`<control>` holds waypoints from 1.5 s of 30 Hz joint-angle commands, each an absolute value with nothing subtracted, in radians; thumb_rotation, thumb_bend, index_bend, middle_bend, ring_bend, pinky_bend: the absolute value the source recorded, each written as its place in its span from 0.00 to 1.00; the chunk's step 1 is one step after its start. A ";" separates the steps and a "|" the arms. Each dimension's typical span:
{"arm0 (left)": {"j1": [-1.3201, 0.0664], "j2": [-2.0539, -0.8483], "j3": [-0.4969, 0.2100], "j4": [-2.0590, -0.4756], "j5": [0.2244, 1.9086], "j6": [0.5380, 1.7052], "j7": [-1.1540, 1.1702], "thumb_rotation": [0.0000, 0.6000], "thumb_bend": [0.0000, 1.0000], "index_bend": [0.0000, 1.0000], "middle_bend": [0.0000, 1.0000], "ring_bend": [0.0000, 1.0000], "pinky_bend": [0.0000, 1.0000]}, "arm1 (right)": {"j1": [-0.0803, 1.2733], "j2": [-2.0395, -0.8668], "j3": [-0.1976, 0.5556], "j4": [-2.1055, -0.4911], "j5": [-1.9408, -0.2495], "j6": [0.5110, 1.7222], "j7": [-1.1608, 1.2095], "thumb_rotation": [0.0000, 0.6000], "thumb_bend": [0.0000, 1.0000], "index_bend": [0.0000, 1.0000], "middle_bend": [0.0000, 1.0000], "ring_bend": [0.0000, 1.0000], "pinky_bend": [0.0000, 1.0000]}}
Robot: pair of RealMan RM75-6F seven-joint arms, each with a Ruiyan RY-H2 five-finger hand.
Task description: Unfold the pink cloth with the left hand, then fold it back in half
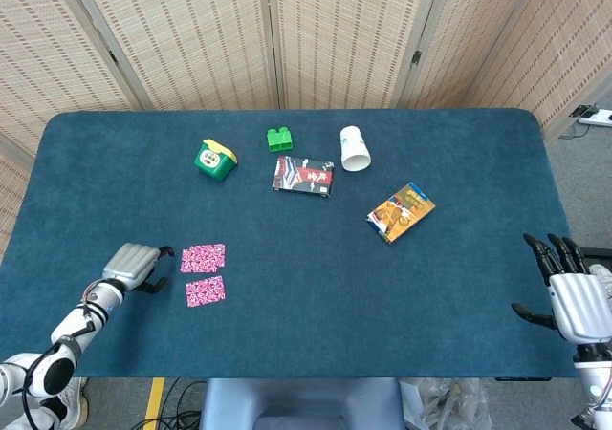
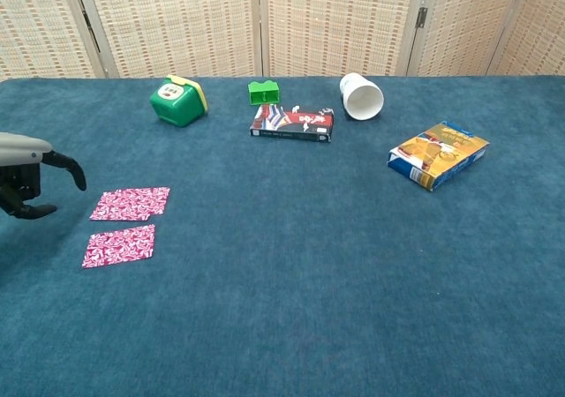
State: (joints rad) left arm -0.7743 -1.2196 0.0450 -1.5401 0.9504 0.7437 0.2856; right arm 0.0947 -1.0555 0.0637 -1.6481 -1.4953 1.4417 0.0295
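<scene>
lying on its side, white cup (image 1: pixel 355 149) showing nothing inside; left hand (image 1: pixel 133 263) empty, fingers apart, beside pink pieces (image 1: pixel 203 258)
</scene>
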 commanded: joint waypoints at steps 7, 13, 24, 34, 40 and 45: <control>-0.816 -1.313 0.008 -1.527 0.959 0.715 0.303 0.82 0.48 0.27 0.96 0.96 1.00 | 0.086 -1.051 0.063 -1.637 -1.484 1.446 0.044 1.00 0.00 0.05 0.19 0.01 0.00; -0.836 -1.351 0.006 -1.501 0.932 0.703 0.332 0.82 0.48 0.26 0.96 0.96 1.00 | 0.077 -1.049 0.060 -1.634 -1.479 1.453 0.049 1.00 0.00 0.05 0.19 0.01 0.00; -0.840 -1.337 0.037 -1.501 0.865 0.699 0.373 0.82 0.48 0.27 0.96 0.96 1.00 | 0.079 -1.051 0.060 -1.634 -1.483 1.450 0.047 1.00 0.00 0.05 0.19 0.01 0.00; -0.824 -1.302 0.061 -1.508 0.857 0.706 0.373 0.82 0.48 0.27 0.96 0.96 1.00 | 0.081 -1.050 0.061 -1.643 -1.486 1.449 0.037 1.00 0.00 0.05 0.19 0.01 0.00; -0.811 -1.281 0.072 -1.511 0.856 0.710 0.368 0.82 0.48 0.27 0.96 0.96 1.00 | 0.081 -1.049 0.062 -1.647 -1.487 1.451 0.034 1.00 0.00 0.05 0.19 0.01 0.00; -0.802 -1.260 0.082 -1.510 0.853 0.710 0.368 0.82 0.48 0.27 0.96 0.96 1.00 | 0.081 -1.049 0.061 -1.649 -1.489 1.452 0.031 1.00 0.00 0.05 0.19 0.01 0.00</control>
State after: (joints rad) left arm -0.8040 -1.2623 0.0806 -1.5099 0.8536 0.7091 0.3673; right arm 0.0809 -1.0493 0.0614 -1.6491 -1.4890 1.4519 0.0314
